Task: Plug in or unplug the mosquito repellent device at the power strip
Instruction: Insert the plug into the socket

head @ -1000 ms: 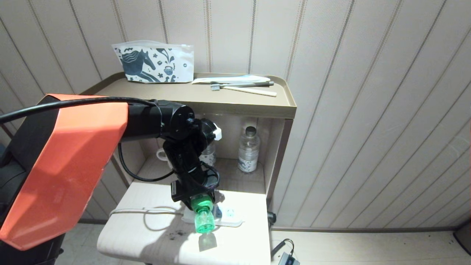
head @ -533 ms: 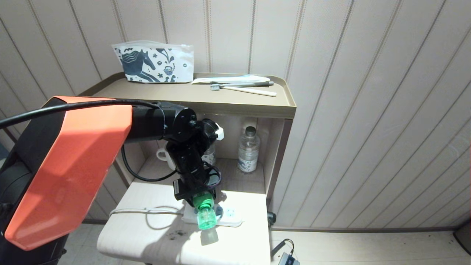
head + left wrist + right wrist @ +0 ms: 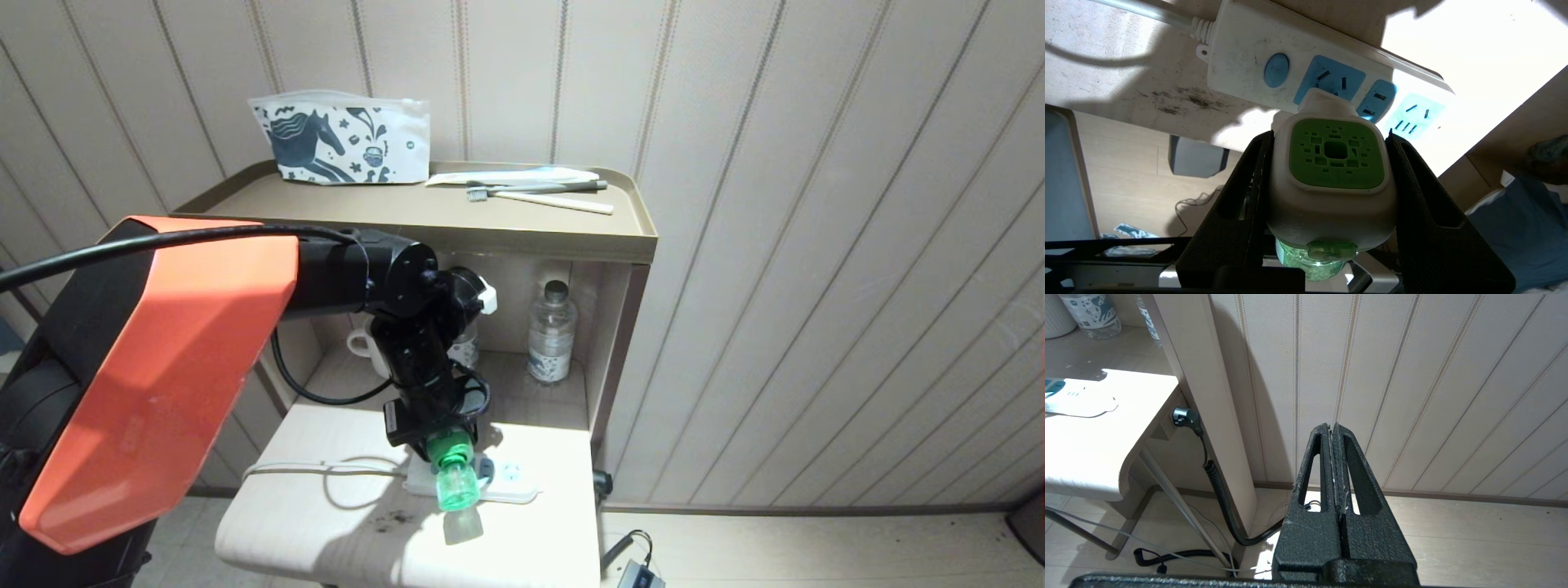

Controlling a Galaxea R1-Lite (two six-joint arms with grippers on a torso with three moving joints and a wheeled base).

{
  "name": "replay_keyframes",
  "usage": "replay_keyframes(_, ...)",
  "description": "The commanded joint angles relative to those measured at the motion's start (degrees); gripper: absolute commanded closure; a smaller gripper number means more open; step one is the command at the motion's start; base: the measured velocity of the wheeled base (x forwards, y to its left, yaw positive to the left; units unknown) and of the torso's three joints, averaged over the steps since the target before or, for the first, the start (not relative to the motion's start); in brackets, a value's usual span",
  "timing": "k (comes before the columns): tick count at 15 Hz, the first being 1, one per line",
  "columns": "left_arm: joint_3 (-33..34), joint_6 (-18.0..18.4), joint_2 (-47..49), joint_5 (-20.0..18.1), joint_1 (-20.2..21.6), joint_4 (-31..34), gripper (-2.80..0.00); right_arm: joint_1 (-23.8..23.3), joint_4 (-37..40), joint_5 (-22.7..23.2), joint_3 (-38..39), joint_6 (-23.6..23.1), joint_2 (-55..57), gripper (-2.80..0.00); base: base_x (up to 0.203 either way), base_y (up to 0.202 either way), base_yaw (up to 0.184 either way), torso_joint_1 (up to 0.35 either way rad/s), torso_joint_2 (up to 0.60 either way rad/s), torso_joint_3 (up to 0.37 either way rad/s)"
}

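My left gripper (image 3: 447, 445) is shut on the mosquito repellent device (image 3: 454, 476), with its black fingers (image 3: 1412, 192) clamped on both sides of the white head. The green vented face (image 3: 1337, 153) points at the wrist camera and the translucent green bottle (image 3: 457, 490) hangs toward me. The device's far end rests against the power strip (image 3: 1241, 57) at the first pale blue socket (image 3: 1329, 81), next to the round button (image 3: 1276, 70). Its prongs are hidden. The strip (image 3: 510, 483) lies on the low white table (image 3: 326, 523). My right gripper (image 3: 1331, 425) is shut and empty, parked near the wall.
The strip's white cord (image 3: 326, 468) loops left across the table. Behind it, a cabinet niche holds a clear water bottle (image 3: 551, 331) and a mug (image 3: 359, 343). On the cabinet top (image 3: 571, 233) lie a horse-print pouch (image 3: 343, 139) and a toothbrush (image 3: 531, 192). A black coiled cable (image 3: 1220, 490) hangs by the cabinet.
My left arm has edged slightly to the right with the device still in its grip. The bottle now hangs a little closer to the strip. The right arm has not moved.
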Motion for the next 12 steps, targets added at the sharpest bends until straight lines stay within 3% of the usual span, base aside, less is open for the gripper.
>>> replay_keyframes(1, 0.08, -0.3, -0.03, -0.32, -0.08, 0.52, 0.0, 0.02, 0.01, -0.05, 0.0, -0.02, -0.03, 0.0, 0.0, 0.0, 0.0, 0.0, 0.0, 0.0)
replay_keyframes(12, 0.08, -0.39, 1.44, -0.26, -0.78, 0.48, 0.0, 0.02, 0.01, -0.04, 0.0, 0.04, -0.03, 0.0, 0.0, 0.0, 0.0, 0.0, 0.0, 0.0)
